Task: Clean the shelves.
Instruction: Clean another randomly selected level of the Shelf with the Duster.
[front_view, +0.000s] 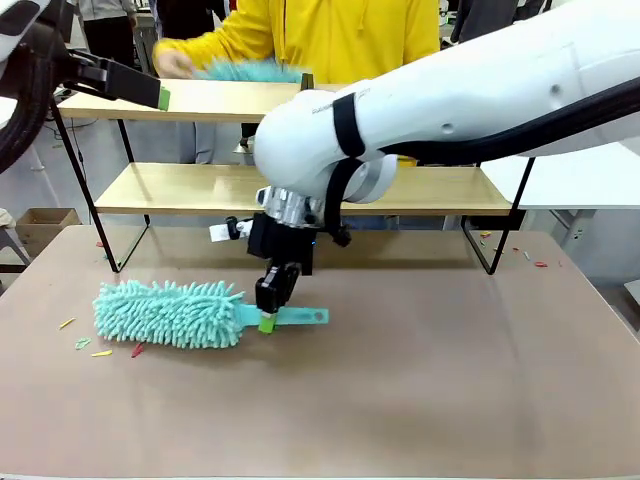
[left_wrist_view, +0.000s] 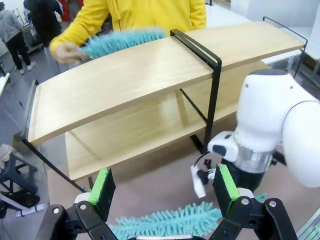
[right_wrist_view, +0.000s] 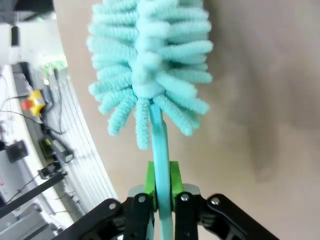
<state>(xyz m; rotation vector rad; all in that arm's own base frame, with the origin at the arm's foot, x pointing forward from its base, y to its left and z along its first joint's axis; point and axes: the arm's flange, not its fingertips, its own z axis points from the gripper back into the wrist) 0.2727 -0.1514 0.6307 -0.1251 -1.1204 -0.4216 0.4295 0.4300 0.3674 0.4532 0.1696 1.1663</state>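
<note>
- Right gripper (front_view: 268, 318) is clamped on the duster (front_view: 170, 313) handle, above the near table; lift straight up.
- Left gripper (left_wrist_view: 162, 192) is apart, empty.
- Shelves (front_view: 300, 188) stand far; sweep boards lengthwise.

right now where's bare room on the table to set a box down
The tabletop is bare to the right of the duster, out to the right edge. The near edge is also free. It is crowded on the left: duster, right claw shut on its handle, small scraps.
</note>
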